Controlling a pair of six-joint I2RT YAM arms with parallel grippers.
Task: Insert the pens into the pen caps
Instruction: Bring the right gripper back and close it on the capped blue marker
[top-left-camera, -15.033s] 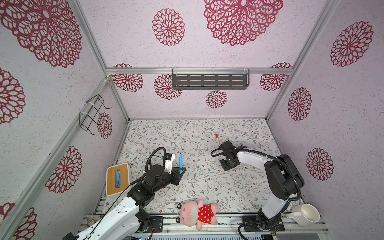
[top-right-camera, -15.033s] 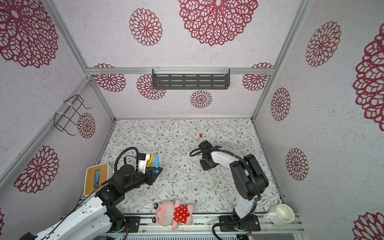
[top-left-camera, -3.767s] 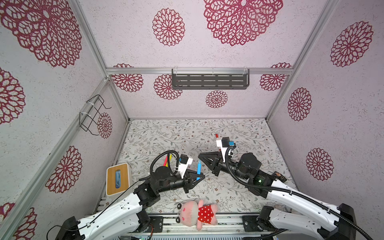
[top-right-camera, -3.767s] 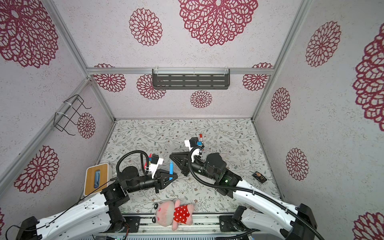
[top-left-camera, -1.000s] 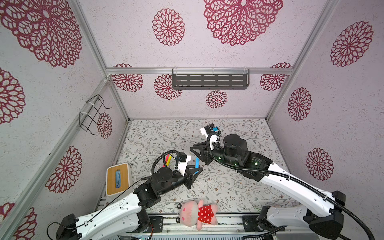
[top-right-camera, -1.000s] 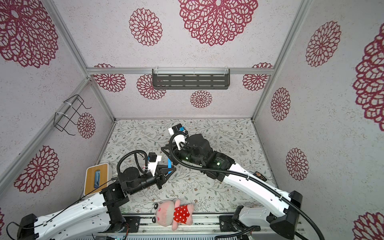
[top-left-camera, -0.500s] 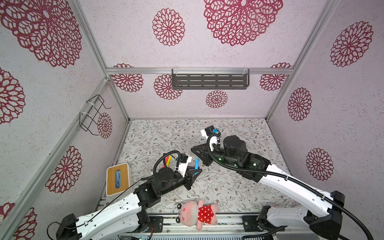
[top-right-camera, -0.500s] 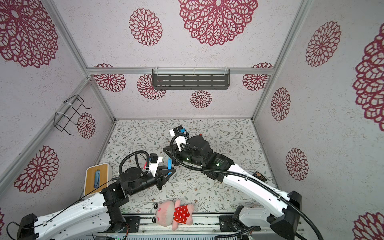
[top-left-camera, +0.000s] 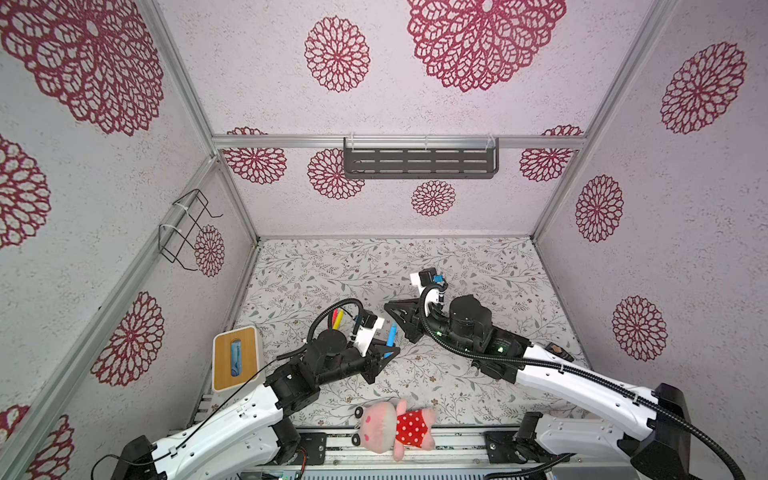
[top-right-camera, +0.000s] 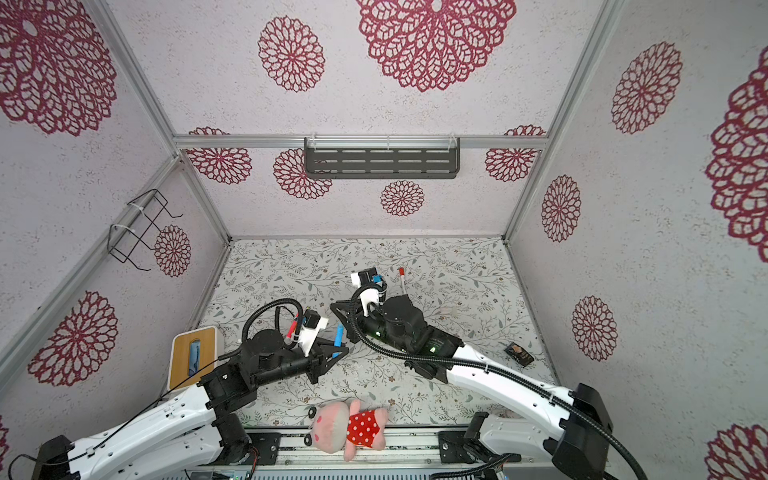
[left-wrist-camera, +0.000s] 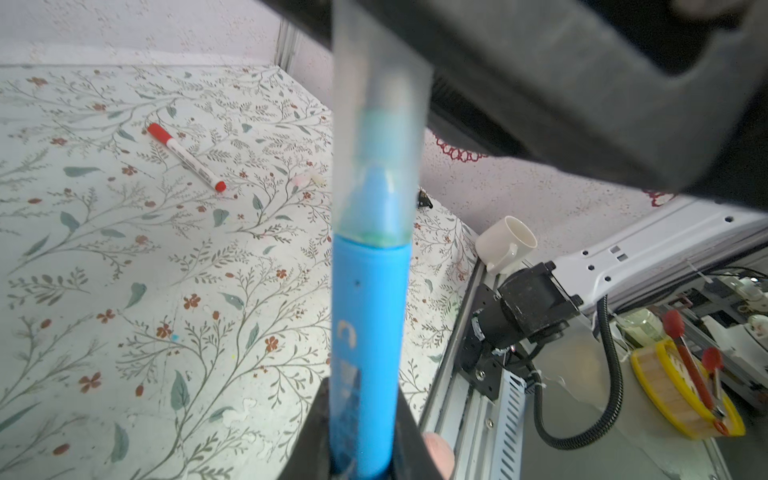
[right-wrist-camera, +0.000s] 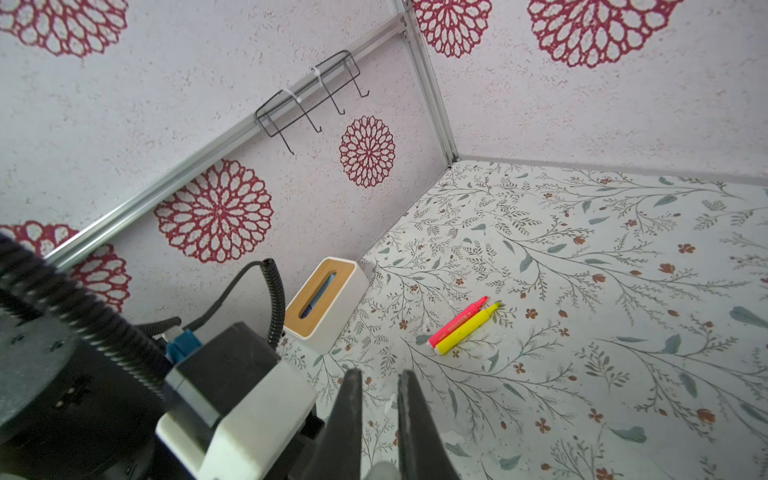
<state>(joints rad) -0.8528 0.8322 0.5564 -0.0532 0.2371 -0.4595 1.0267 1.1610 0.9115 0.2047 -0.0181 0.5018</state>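
Plush toy (top-left-camera: 392, 424) along the front edge

No legible text; white print on blue pen (left-wrist-camera: 365, 332) blurred, unreadable

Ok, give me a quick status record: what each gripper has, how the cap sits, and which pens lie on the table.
left gripper: shut on the blue pen, low on its barrel
right gripper: shut on the clear cap
cap fit: over the blue pen's tip, rim down at the barrel's shoulder
pink pen and yellow pen: lying side by side on the table, tips look bare
white pen: lying alone on the table, red at both ends
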